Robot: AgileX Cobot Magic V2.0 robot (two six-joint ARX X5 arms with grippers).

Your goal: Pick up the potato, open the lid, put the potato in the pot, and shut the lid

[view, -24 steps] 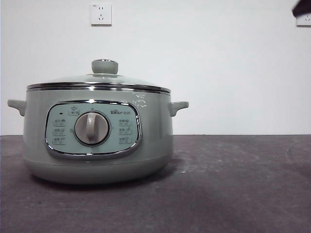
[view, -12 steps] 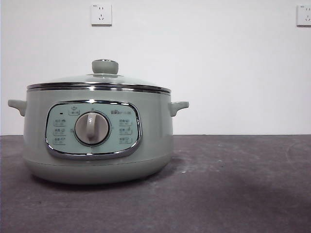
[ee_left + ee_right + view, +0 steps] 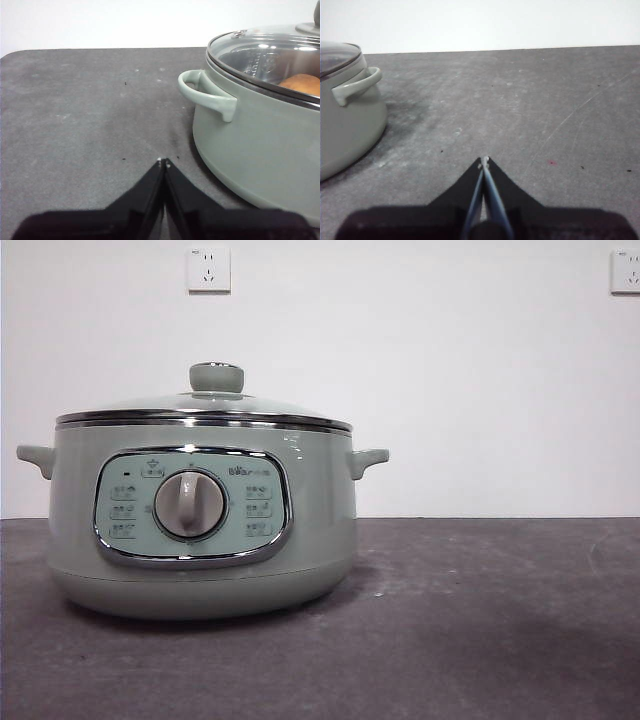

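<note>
Front view, item one: the pot [image 3: 200, 530] is sitting on the dark grey desk [image 3: 480, 620], left of centre, its control panel and dial [image 3: 189, 504] facing the camera. Item two: the lid [image 3: 205, 410] is resting closed on the pot's rim, its green knob [image 3: 216, 377] standing on top. Item three: the potato [image 3: 302, 84] is lying inside the pot, showing through the glass in the left wrist view. Item four: the left claw [image 3: 163, 161] is hovering over bare desk just beside the pot's side handle [image 3: 206, 94], its jaws pressing together and gripping nothing. Item five: the right claw [image 3: 483, 160] is hanging over bare desk, apart from the pot's other handle [image 3: 356, 85], jaws likewise meeting and empty. Two wall sockets are showing behind.
</note>
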